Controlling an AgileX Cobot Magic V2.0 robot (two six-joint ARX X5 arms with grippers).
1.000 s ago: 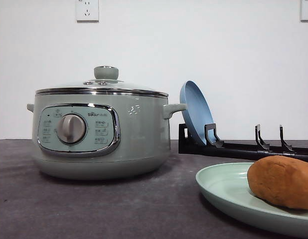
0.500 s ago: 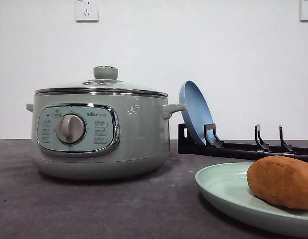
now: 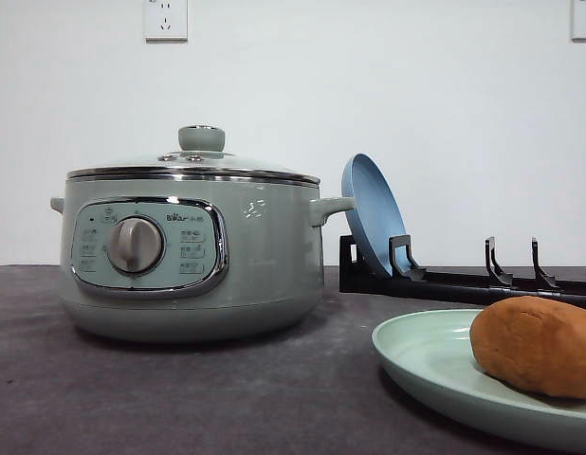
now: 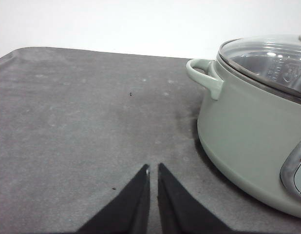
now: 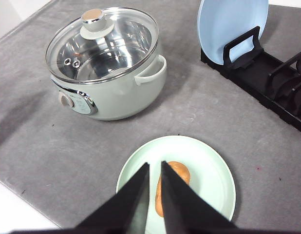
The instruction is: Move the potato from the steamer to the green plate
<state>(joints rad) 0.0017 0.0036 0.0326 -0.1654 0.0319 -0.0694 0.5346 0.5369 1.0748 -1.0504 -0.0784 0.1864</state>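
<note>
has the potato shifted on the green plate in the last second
No. The potato sits at the same spot on the green plate, unchanged against the black rack behind it.

white wall (image 3: 369,95), two sockets (image 3: 166,19), grey tabletop (image 3: 227,398)

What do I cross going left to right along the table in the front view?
steamer → blue plate standing in the black rack → green plate → potato lying on it at the right edge.
</note>
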